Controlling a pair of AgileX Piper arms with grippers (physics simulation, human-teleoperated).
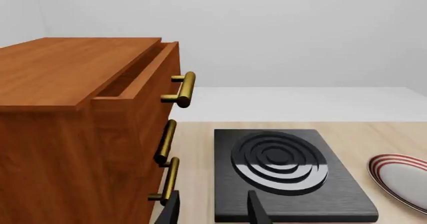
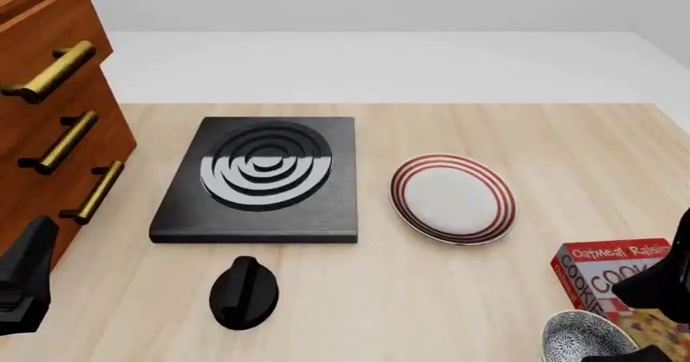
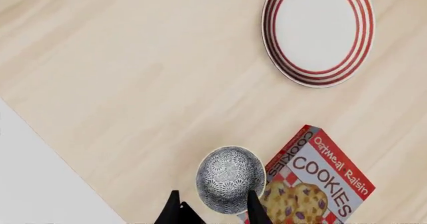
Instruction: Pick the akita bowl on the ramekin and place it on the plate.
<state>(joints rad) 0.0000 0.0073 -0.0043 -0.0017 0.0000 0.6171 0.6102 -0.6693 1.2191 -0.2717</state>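
The right gripper (image 3: 212,206) hangs above the akita bowl (image 3: 230,179), its two dark fingertips standing apart, one over the bowl's rim and the other just outside it, so the jaws read as released with nothing between them; how high they sit over the bowl cannot be judged. In the front view the akita bowl (image 2: 587,336) sits at about 5 o'clock on the table (image 2: 431,281), touching or just beside the cookie box (image 2: 603,277), which lies at its 1 o'clock. The ramekin is hidden beneath the bowl, if it is there at all. The plate (image 2: 453,198) lies well apart from the bowl, toward 11 o'clock of it, bare in its middle. The left gripper (image 1: 213,209) shows two separated fingertips with nothing held, pointing toward the black stove (image 1: 287,176), with the wooden drawer cabinet (image 1: 73,134) beside it. A black knob (image 2: 245,292) lies at the stove's 6 o'clock
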